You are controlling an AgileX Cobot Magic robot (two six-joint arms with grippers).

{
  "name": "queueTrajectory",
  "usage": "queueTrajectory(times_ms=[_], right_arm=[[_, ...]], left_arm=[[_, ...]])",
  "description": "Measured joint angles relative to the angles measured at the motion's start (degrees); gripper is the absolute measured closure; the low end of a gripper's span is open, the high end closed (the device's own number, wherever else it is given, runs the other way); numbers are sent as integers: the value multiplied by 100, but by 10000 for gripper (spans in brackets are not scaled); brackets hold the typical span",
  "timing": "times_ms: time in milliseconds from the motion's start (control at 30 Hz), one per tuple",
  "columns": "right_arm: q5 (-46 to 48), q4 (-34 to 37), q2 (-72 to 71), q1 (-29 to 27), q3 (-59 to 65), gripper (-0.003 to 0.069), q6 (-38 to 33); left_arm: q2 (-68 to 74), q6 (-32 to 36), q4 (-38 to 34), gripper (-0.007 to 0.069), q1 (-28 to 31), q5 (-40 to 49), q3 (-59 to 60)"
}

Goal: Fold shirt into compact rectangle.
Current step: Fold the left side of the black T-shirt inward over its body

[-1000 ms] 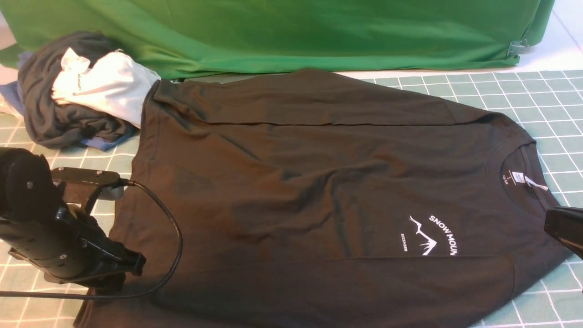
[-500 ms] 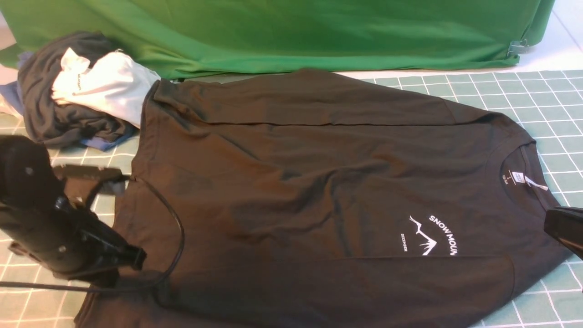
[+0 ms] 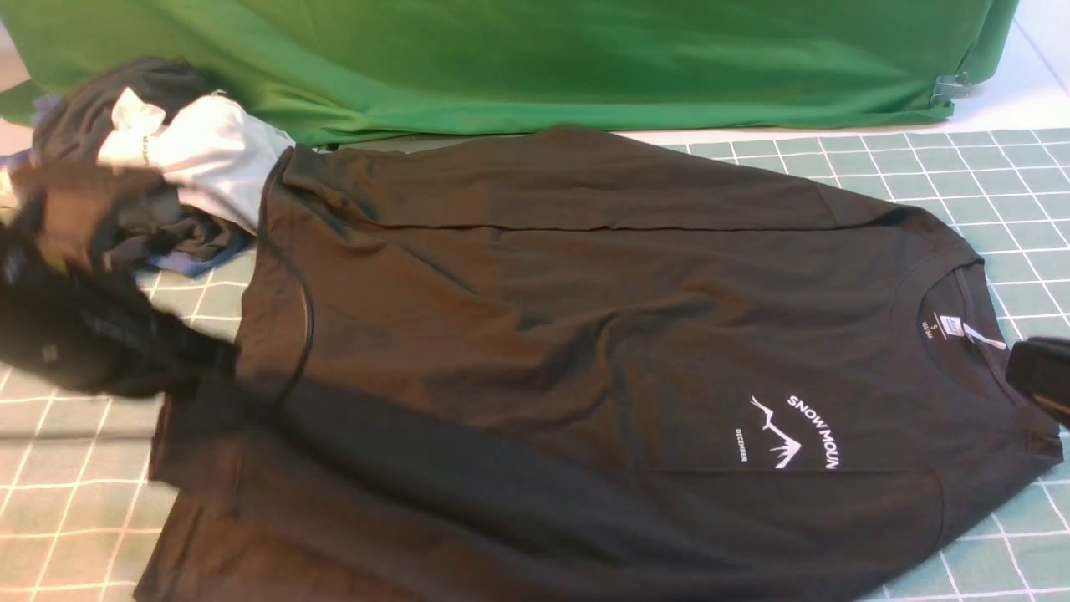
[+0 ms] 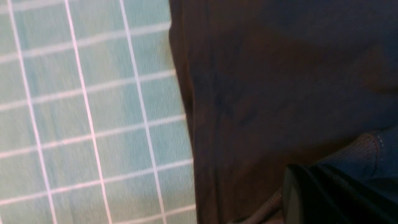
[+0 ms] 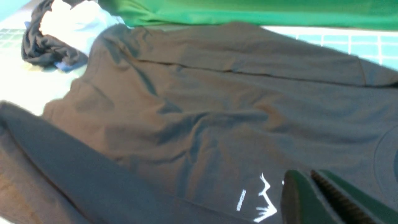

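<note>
The black shirt (image 3: 585,318) lies spread on the grid mat, with its collar and white neck label (image 3: 953,326) to the right and its hem to the left. My left gripper (image 3: 209,368), blurred at the left, is shut on the ribbed cuff (image 4: 363,149) of the near sleeve (image 3: 501,485). That sleeve runs slantwise across the lower body of the shirt. In the left wrist view the left gripper (image 4: 307,169) shows dark cloth around it. My right gripper (image 3: 1036,376) hangs shut over the shoulder beside the collar. In its own view the right gripper (image 5: 306,174) shows nothing between its fingers, close to the white print (image 5: 264,199).
A heap of dark grey, white and blue clothes (image 3: 167,167) sits at the back left, touching the shirt's far hem corner. The green backdrop (image 3: 535,58) runs along the back, with a metal clip (image 3: 949,88) at its right end. The green grid mat (image 3: 1003,184) shows around the shirt.
The left gripper has shut on the cuff and moved up, dragging the sleeve's end with it. The right gripper has shifted slightly farther back.
</note>
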Motion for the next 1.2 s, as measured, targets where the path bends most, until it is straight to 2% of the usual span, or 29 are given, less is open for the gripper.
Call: queueTrajectory(times_ms=[333, 600, 933, 1200], right_arm=[[537, -253, 383, 0, -727, 609, -6], [2238, -941, 672, 0, -1815, 609, 89], [2546, -983, 672, 0, -1933, 609, 262], [2563, -987, 672, 0, -1938, 609, 337]], left_arm=[[605, 20, 32, 611, 0, 164, -1391], [1992, -24, 485, 611, -5, 239, -2760], [3496, -43, 873, 611, -6, 165, -3915], [3971, -74, 1028, 610, -6, -89, -4249]])
